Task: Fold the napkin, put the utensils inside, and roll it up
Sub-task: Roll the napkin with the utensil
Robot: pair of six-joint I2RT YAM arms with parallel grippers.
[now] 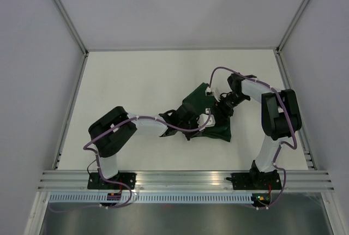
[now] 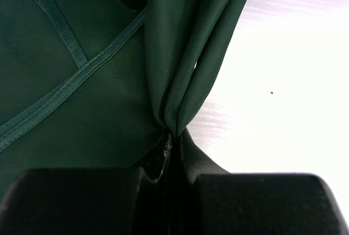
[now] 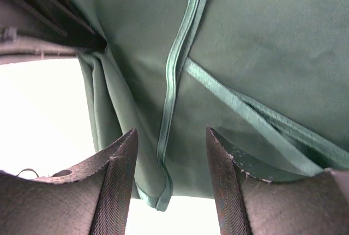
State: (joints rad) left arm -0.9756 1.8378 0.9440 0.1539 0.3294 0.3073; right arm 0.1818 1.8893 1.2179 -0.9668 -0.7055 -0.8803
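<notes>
A white table (image 1: 142,82) sits inside pale grey walls (image 1: 32,60), with aluminium rails (image 1: 185,178) along its near edge. A tiny red speck (image 2: 271,92), perhaps a crumb, lies on it.

robot lab test cell — white table (image 1: 136,82), grey panel walls (image 1: 32,55), aluminium rails (image 1: 185,179) at the near edge

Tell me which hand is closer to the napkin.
Left: the left hand pinches a bunched fold of the napkin; the right hand is open around its hem, not gripping.

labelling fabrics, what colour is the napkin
Dark green napkin, lighter green hem; best in left wrist view.
</notes>
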